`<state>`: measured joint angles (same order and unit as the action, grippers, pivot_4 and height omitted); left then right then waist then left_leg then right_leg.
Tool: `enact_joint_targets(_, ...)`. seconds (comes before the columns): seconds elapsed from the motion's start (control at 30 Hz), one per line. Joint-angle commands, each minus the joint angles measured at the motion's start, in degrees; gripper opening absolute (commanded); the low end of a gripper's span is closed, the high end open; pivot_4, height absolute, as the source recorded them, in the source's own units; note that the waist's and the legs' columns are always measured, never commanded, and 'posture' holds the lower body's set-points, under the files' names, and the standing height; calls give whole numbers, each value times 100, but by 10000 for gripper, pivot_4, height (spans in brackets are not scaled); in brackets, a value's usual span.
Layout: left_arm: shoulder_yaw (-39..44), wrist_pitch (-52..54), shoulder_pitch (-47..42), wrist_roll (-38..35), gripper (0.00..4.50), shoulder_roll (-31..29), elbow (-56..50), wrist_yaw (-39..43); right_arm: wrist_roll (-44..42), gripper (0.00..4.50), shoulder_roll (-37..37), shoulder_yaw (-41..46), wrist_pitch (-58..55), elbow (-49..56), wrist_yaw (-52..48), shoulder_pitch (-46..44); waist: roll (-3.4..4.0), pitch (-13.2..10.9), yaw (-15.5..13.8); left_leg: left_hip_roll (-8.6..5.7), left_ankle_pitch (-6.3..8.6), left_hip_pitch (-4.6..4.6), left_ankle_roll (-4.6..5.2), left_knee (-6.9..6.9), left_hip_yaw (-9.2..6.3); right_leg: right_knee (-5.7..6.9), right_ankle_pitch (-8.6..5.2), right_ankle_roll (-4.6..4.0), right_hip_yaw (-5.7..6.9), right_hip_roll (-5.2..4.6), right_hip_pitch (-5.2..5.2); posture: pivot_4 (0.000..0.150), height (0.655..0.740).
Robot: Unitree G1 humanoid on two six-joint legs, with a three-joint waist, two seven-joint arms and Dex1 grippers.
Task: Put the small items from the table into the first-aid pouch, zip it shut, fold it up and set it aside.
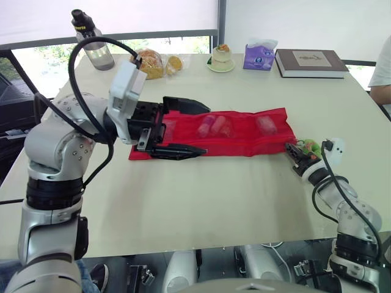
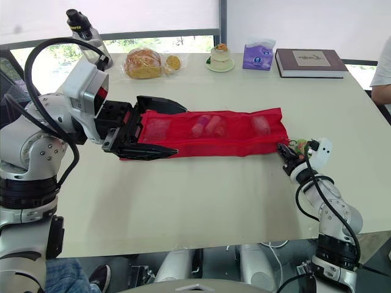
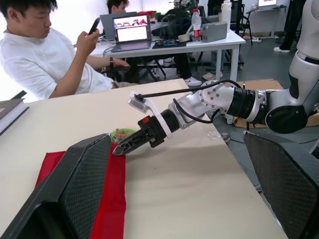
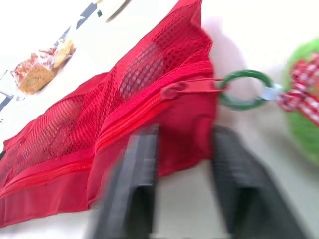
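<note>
The red first-aid pouch (image 1: 244, 135) lies unfolded flat across the table, with small pinkish items (image 1: 214, 126) inside its mesh pockets. My left gripper (image 1: 208, 129) is open wide and hovers well above the pouch's left end. My right gripper (image 1: 297, 155) is at the pouch's right end, closing, with the red corner (image 4: 187, 124) lying between its fingers (image 4: 132, 174). A green ring (image 4: 242, 89) hangs on the zipper pull (image 4: 192, 88), with a green charm (image 1: 311, 146) beside it.
Along the table's far edge stand a bottle (image 1: 91, 43), a bag of bread (image 1: 149, 64), a small cup (image 1: 221, 59), a purple tissue box (image 1: 259, 55) and a book (image 1: 311, 62). A person's arm (image 1: 382, 79) rests at the right edge. Another person (image 3: 40, 55) sits beyond the table.
</note>
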<state>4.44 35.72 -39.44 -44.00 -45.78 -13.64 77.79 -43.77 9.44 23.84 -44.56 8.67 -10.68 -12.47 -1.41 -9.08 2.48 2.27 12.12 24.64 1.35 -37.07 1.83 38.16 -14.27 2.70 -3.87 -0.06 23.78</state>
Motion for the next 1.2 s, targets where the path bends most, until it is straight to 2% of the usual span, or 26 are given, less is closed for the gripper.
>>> enact_joint_targets(0.03, 78, -101, -67, 12, 45000, -80, 2, 15, -122, 611, 36, 54, 182, 91, -64, -95, 0, 0, -2, 0, 0, 0, 0, 0, 0, 0, 0, 0, 1, 0, 0, 1500, 7400)
enact_joint_targets(0.3, 82, -87, -92, 24, 45000, -79, 1, -60, -431, 611, 448, 470, 193, 195, -148, 37, 2, -1, -20, 0, 0, 3, 0, 0, 0, 0, 0, -1, -3, -3, 0, 1500, 7400)
enact_joint_targets(0.4, 100, -76, -84, 18, 45000, -83, 1, -107, -588, 611, 985, 765, 136, 287, -379, 246, 8, -5, -71, -4, 0, 9, 0, -1, -7, -3, 0, -1, -4, -5, -1, 1500, 7400)
enact_joint_targets(0.6, 100, -88, -150, 28, 45000, -101, 89, -107, -884, 611, 2403, 1223, 73, 553, -1468, 761, 9, -6, -70, -10, 0, 12, 0, -2, -3, -12, -1, 3, -14, -6, -5, 1500, 7400)
enact_joint_targets(0.7, 87, -105, -218, 59, 45000, -118, 177, -66, -1051, 611, 3087, 1175, -65, 956, -2078, 874, 10, -6, -21, -9, 0, 4, 1, -5, -4, -9, -4, 7, -12, 7, -8, 1500, 7400)
enact_joint_targets(0.83, 65, -134, -244, 106, 45000, -115, 213, -45, -929, 611, 3794, 429, -285, 1532, -2447, 592, 19, -10, 14, -5, 0, -8, 1, -7, -4, -3, -4, 7, -14, 16, -14, 1500, 7400)
enact_joint_targets(0.93, 53, -135, -244, 133, 45000, -126, 188, -64, -345, 611, 4130, -732, -254, 1872, -2658, 265, 18, -10, -20, -4, 0, 1, 0, -7, -18, -8, -4, 7, -3, 18, -13, 1500, 7400)
enact_joint_targets(1.07, 85, -101, -248, 112, 45000, -183, 132, -121, 741, 611, 3777, -2282, -35, 1753, -2336, -473, 15, -12, -18, -4, 0, 9, 0, -14, -20, -12, -5, 6, -4, 9, -8, 1500, 7400)
enact_joint_targets(1.2, 155, -2, -156, 53, 45000, -265, 10, -211, 1775, 611, 3552, -3563, 299, 1397, -2476, -697, 13, -13, -51, -8, 0, 15, 0, -19, -37, -12, -5, 6, -7, 2, -9, 1500, 7400)
